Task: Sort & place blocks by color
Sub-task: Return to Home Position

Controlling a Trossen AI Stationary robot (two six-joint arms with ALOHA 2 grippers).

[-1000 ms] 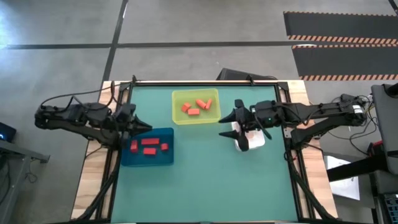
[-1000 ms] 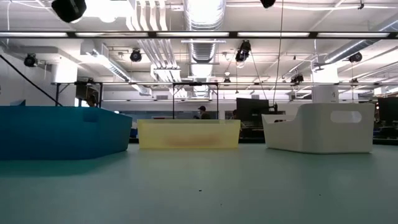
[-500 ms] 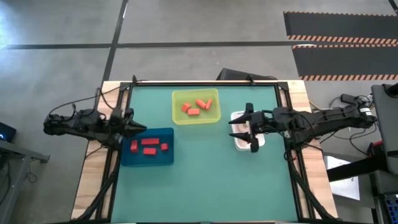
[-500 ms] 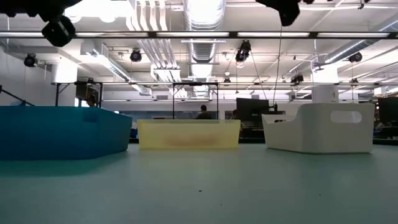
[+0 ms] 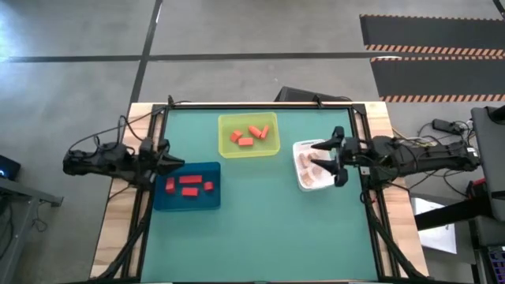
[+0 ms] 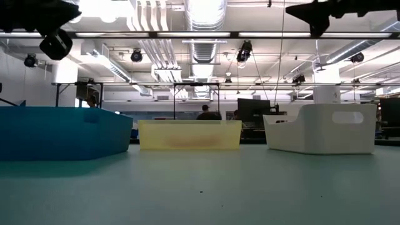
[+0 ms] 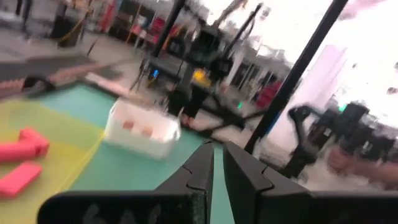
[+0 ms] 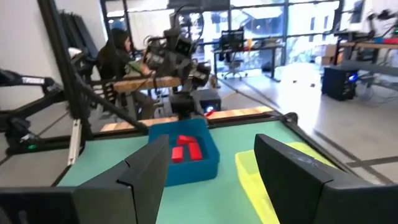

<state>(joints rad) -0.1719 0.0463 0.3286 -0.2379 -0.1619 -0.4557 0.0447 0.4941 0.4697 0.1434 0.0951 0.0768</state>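
Your right tool (image 5: 328,162), fingers wide apart and empty, hangs over the white tray (image 5: 296,170), your left tool (image 5: 175,162), fingers close together, by the blue tray's (image 5: 207,199) corner; all blocks (image 5: 190,185) lie in trays between them, so retreat outward.

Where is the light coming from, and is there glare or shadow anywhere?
Low view: ceiling lamps glare white overhead; the blue tray throws a soft shadow on the table. Left wrist view: the room behind the black pole washes out white. Right wrist view: daylight comes through big windows. High view: even light, no harsh shadows.
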